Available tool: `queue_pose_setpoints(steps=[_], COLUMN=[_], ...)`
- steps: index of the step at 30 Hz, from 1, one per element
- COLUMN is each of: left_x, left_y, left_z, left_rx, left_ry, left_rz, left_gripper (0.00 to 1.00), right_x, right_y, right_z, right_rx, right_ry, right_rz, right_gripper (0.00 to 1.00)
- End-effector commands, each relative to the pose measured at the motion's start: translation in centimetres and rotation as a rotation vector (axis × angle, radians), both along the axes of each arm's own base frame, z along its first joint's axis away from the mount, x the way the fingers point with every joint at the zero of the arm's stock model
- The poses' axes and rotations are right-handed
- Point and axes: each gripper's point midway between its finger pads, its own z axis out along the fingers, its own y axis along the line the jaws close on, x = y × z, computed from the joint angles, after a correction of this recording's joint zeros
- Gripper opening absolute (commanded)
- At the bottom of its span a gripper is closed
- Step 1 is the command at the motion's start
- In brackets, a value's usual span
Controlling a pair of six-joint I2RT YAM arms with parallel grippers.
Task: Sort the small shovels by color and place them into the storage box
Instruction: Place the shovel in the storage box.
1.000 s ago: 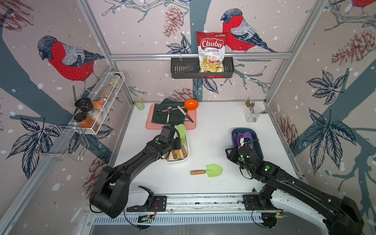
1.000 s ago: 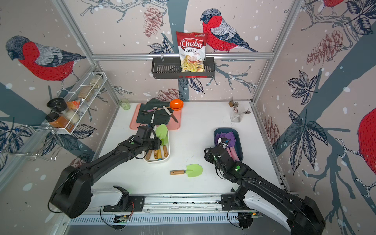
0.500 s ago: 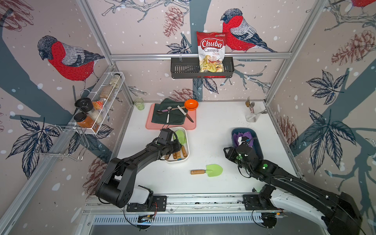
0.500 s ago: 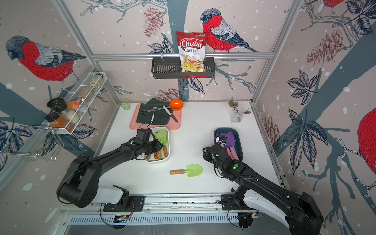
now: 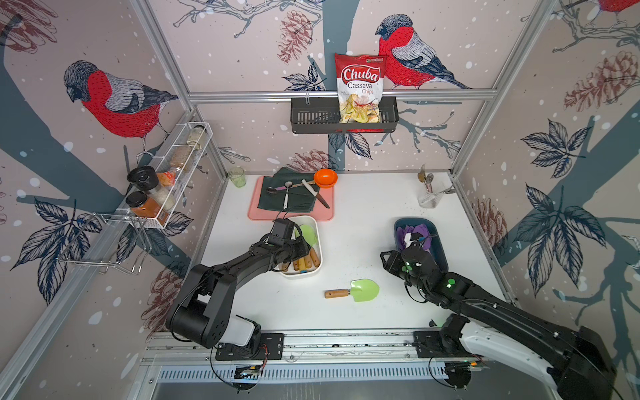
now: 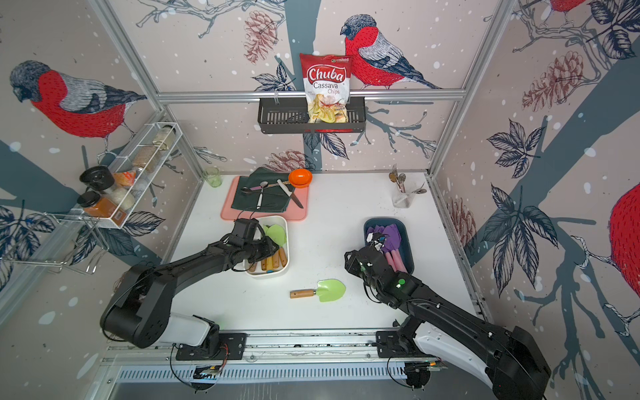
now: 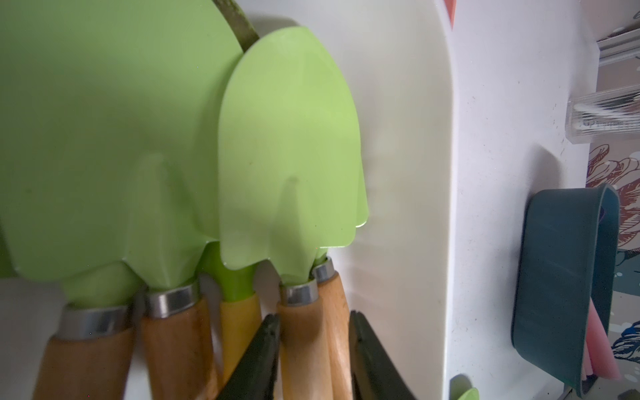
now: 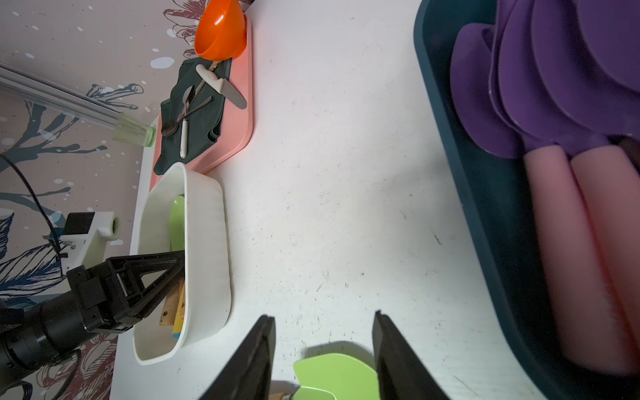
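White worktop (image 5: 363, 214) carries, toward its left edge, a white oval plastic tub (image 5: 302, 275) of green-bladed wooden-handled shovels (image 7: 287, 156). The left gripper (image 7: 313, 315) straddles a handle (clamped or loose, I cannot tell). One green shovel (image 5: 363, 290) lies near the front edge, with the right gripper (image 8: 323, 315) beside it, gaping and empty.

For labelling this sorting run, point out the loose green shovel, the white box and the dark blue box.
Loose green shovel (image 5: 364, 290): in a top view, on its blade.
White box (image 5: 300, 274): in a top view, on its near wall.
Dark blue box (image 6: 408, 249): in a top view, on its right wall.
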Motion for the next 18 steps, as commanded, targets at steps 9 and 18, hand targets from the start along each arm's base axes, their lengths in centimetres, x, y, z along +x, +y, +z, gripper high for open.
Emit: queue_pose_setpoints(steps=[9,18], left_x=[1.4,0.2], left_y=[0.6,-2.6], left_z=[3.6,9.5], left_rx=[0.067,0.161], left_ry=[-0.174,-0.523], left_rz=[-0.063,-0.569], left_gripper=[0.45,0.48], right_x=[0.4,0.5], right_y=[0.4,-0.2], right_z=[0.8,1.4], right_rx=[0.021,-0.012], right_ry=[-0.024,-0.041], right_rz=[0.0,-0.002], right_gripper=[0.5,0.51])
